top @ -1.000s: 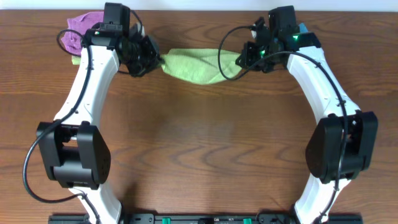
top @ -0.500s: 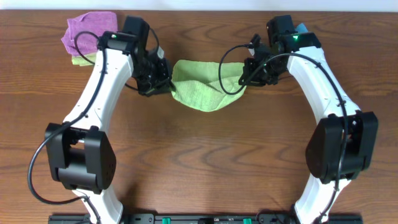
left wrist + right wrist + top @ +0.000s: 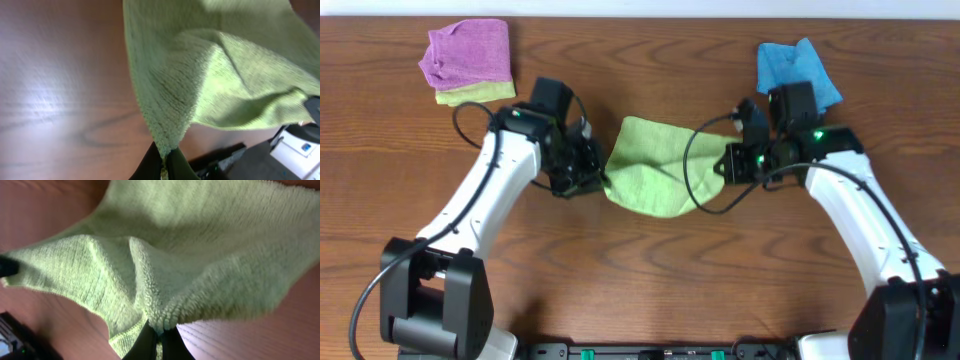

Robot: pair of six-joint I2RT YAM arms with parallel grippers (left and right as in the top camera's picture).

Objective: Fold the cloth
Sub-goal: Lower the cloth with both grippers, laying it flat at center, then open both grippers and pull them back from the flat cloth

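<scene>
Overhead. Found the cloth (image 3: 655,170) near the middle of the wooden surface (image 3: 640,270), strung between the two arms and sagging in a rounded belly toward the near edge. Noted the left pincer (image 3: 602,180) clenched on the cloth's left end and the right pincer (image 3: 716,168) clenched on its right end. Cannot tell from above whether the sagging lower edge touches the wood. Logged a purple cloth (image 3: 470,50) at the far left corner, lying on top of a pale green cloth (image 3: 478,94) with only a strip showing, well apart from the arms. Logged a blue cloth (image 3: 795,68) at the far right, just behind the right arm's wrist.

Left wrist. Saw the left pincer (image 3: 164,161) closed tight, fingertips pinching one pointed corner of the cloth (image 3: 210,65). Noted the fabric fanning up and away from that corner, with a deep fold running through it and the terry loops clear along the edge. Saw bare surface (image 3: 60,75) to the left, blurred, and black and white machine parts (image 3: 300,142) at the lower right past the cloth's far edge.

Right wrist. Saw the right pincer (image 3: 159,339) likewise shut, gripping a bunched corner of the cloth (image 3: 210,255). Noted the material spreading wide above the fingertips, creased into a ridge that rises from the grip, with a thin flap hanging lower left. Saw surface (image 3: 40,210) behind, top left and bottom right.
</scene>
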